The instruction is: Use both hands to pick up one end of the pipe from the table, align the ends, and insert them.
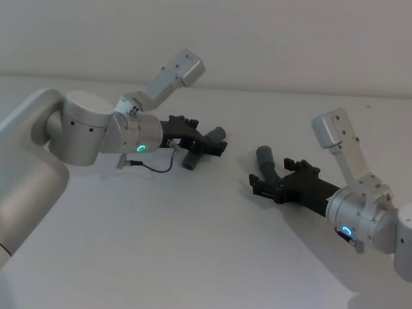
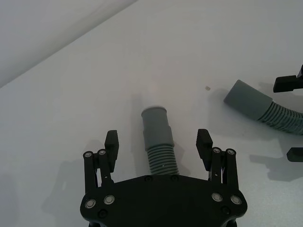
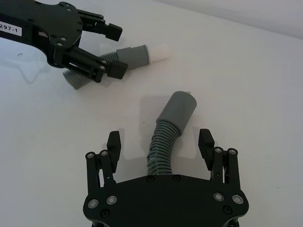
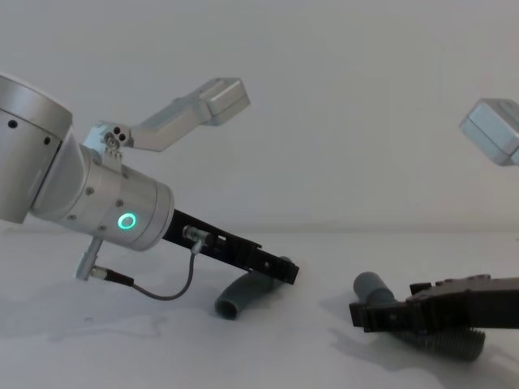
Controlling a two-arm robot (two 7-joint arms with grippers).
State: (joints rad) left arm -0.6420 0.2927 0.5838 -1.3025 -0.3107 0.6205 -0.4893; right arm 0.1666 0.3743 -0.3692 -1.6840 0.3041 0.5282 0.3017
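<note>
Head view: toward the table's (image 1: 193,257) far edge the left gripper (image 1: 207,136) is placed astride the elbow (image 1: 217,133). Nearer the right edge the right gripper (image 1: 275,175) is set astride the corrugated hose (image 1: 265,159), each judged ready for grasping. Left wrist view: the fingers (image 2: 111,142) are spread wide, clear of the stepped collar (image 2: 156,125). Right wrist view: the fingers (image 3: 205,141) are likewise held wide, and the cuff (image 3: 182,108) and whitish tip (image 3: 160,50) are seen joined, in line. Chest view: bare table is seen between them.

The left gripper (image 4: 284,271), on a silver wrist (image 4: 122,212) with a glowing green ring, is slanting down over a curved grey pipe piece (image 4: 239,298) lying on the white table (image 4: 162,361), while the right gripper (image 4: 366,314) is hanging low over the ribbed hose (image 4: 450,344).
</note>
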